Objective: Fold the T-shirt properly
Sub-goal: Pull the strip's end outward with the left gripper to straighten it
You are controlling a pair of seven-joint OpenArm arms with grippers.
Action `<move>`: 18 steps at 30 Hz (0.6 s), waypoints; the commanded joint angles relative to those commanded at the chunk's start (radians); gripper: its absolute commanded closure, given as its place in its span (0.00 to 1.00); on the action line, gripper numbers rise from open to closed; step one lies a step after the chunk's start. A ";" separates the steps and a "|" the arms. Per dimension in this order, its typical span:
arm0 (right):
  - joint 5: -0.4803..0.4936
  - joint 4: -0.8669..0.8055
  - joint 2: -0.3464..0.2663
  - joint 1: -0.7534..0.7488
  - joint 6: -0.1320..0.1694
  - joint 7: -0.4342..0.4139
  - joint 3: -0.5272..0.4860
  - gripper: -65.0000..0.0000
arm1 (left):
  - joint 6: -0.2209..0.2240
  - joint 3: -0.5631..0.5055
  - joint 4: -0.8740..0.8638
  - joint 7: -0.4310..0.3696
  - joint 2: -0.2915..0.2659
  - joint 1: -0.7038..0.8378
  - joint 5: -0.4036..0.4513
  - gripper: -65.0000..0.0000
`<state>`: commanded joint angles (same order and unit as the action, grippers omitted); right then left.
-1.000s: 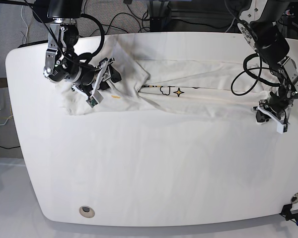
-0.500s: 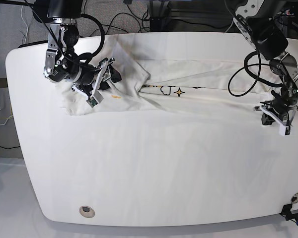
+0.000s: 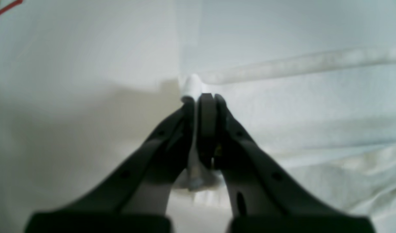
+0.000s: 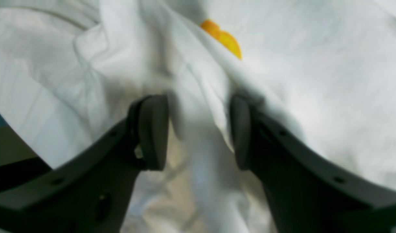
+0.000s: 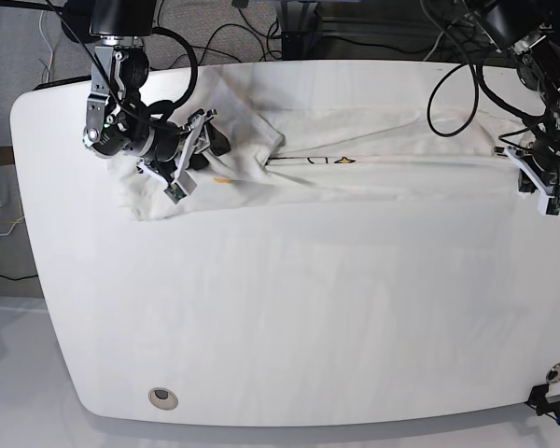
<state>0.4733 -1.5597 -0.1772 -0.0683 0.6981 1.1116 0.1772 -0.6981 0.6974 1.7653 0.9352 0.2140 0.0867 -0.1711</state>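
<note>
Across white table (image 5: 261,327), left gripper (image 3: 201,97) pinches T-shirt (image 5: 373,163) hem; right gripper (image 4: 199,129) jaws apparently open astride cloth.

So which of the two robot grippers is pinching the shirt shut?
The left gripper, at the base view's right, is shut on the large white cotton T-shirt. The right gripper is open around a fold.
</note>
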 joint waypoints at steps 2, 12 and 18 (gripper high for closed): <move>0.000 0.023 0.000 0.003 0.000 0.000 0.002 0.54 | 0.000 0.000 0.015 0.006 0.000 0.029 0.000 1.00; 0.000 0.025 0.000 0.005 0.000 -0.002 0.005 0.54 | 0.000 -0.006 0.012 0.021 0.000 0.147 0.003 1.00; 0.000 0.025 0.000 0.005 0.000 -0.002 0.005 0.54 | 0.000 -0.006 0.005 0.018 0.002 0.160 0.008 1.00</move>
<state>0.4733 -1.5351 -0.1772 -0.0637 0.6981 1.1101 0.1818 -0.6981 0.6912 1.7699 0.9536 0.2156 0.2463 -0.1634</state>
